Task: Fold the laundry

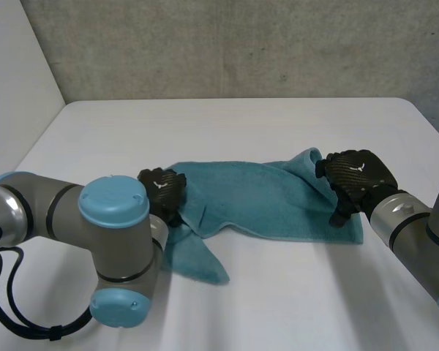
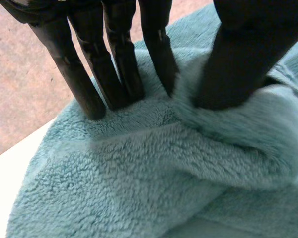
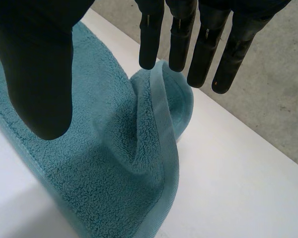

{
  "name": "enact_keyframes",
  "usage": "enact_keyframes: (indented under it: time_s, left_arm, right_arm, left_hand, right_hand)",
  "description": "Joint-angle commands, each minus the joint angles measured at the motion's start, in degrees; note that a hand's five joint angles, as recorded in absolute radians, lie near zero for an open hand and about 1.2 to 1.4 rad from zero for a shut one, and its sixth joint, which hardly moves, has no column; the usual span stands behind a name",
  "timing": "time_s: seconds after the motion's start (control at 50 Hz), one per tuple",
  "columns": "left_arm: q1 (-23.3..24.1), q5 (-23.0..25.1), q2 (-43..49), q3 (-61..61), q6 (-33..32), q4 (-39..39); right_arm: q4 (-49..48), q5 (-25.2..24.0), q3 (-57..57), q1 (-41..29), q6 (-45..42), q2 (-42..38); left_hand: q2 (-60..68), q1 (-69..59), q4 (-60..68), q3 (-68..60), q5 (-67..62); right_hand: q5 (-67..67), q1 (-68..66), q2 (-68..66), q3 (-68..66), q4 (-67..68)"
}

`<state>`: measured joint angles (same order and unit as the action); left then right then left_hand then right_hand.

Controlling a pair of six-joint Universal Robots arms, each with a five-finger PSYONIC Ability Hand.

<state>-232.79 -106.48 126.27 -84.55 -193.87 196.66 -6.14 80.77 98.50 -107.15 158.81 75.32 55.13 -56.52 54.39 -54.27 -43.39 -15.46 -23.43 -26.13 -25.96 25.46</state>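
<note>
Item: one teal terry towel (image 1: pixel 271 194), lying rumpled across the middle of the frame in the head view, on a white table (image 1: pixel 227 124). A grey wall (image 1: pixel 227 44) runs along the top of the frame behind it. The towel's long side runs left to right. Its lower left end trails toward the bottom of the frame in a loose pointed flap (image 1: pixel 201 263), and its upper right corner (image 1: pixel 307 157) stands up off the table. Left hand (image 1: pixel 162 190): at centre left of the frame, set on the towel's left end, with the left arm (image 1: pixel 113 208) in the lower left of the frame. In the left wrist view its fingers (image 2: pixel 116 64) dig into the pile on one side of a raised ridge of cloth (image 2: pixel 223 129) and its thumb (image 2: pixel 243 54) presses the other side, so the ridge is pinched between them. Right hand (image 1: pixel 357 174): at centre right of the frame, over the towel's right end, beside the raised corner. In the right wrist view its fingers (image 3: pixel 206 44) are straight and held well apart from the thumb (image 3: pixel 39 64). The fingertips are at the top of the upturned corner, whose flat woven hem (image 3: pixel 161 124) curls up beneath them. This hand grips nothing.
</note>
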Motion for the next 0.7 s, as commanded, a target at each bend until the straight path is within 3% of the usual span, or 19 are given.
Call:
enact_keyframes:
  time_s: [0.02, 0.12, 0.38, 0.54, 0.66, 0.7]
  left_arm:
    - [-2.59, 0.49, -6.03, -3.25, 0.34, 0.65]
    - [-2.76, 0.66, -11.13, -6.67, 0.07, 4.08]
    - [-2.76, 4.09, -18.07, -9.49, -0.45, 3.99]
    - [-2.59, 4.27, -20.27, -9.84, -0.45, 2.41]
    - [-2.32, 4.27, -22.29, -9.84, -0.45, 2.23]
    - [-2.32, 4.27, -22.91, -9.93, -0.37, 2.23]
  right_arm:
    - [0.08, 0.26, 0.12, -0.25, 2.11, 0.09]
    - [0.96, 0.18, -0.41, -1.31, 7.21, 0.09]
    - [4.04, -2.81, -3.31, -6.67, 18.65, -3.16]
    - [4.21, -3.61, -9.36, -13.08, 31.02, -12.03]
    - [3.42, -2.38, -13.5, -15.72, 32.88, -17.92]
    - [2.72, 0.33, -15.51, -15.81, 32.8, -20.72]
  left_hand:
    - [24.87, -23.48, 25.61, -25.73, -26.61]
    - [24.87, -23.48, 25.61, -25.73, -26.61]
    - [24.87, -23.48, 25.61, -25.73, -26.61]
    - [24.87, -23.48, 25.61, -25.73, -26.61]
    - [24.87, -23.48, 25.61, -25.73, -26.61]
    - [24.87, -23.48, 25.61, -25.73, -26.61]
  right_hand:
    - [-0.95, -2.97, -0.28, -0.45, 0.94]
    - [-0.1, -2.13, 0.57, 0.39, 0.1]
    - [7.81, 5.78, 8.48, 8.3, -7.81]
    - [10.33, 8.3, 11.0, 10.83, -10.33]
    - [9.16, 7.13, 9.83, 9.65, -9.16]
    - [7.48, 5.46, 8.15, 7.98, -7.48]
